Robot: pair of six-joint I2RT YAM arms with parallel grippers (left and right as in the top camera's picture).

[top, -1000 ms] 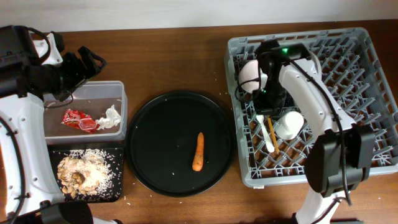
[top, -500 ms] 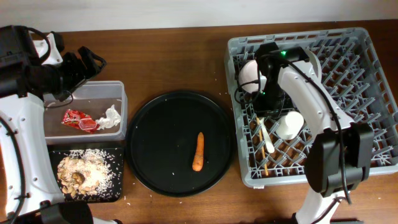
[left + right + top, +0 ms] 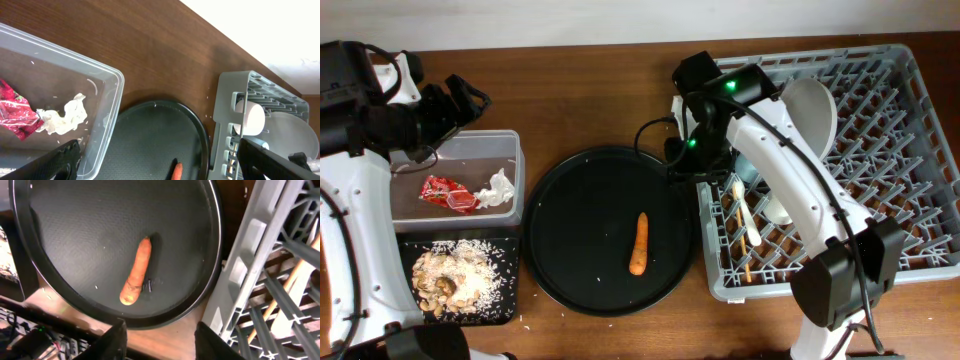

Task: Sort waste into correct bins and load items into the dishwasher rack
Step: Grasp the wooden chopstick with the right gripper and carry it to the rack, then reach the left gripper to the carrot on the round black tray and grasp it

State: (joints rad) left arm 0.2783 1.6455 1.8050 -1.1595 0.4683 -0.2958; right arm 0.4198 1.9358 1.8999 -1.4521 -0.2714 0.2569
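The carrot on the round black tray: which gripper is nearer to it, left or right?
Right. The right gripper hovers over the right edge of the tray, close to the carrot; the left gripper is far left, by the clear tub.

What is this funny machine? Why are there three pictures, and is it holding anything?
It is a robot: two arms at a wooden table, each ending in a two-fingered hand. One picture looks down from above. The other two come from small cameras on the wrists. In the middle, an orange carrot lies on a round black tray. On the robot's left, a clear tub holds a red wrapper and white tissue, and a flat black tray holds rice scraps. On its right stands a big grey rack with a plate in it. The left hand is open near the tub; the right hand is open over the round tray's edge. Neither holds anything.
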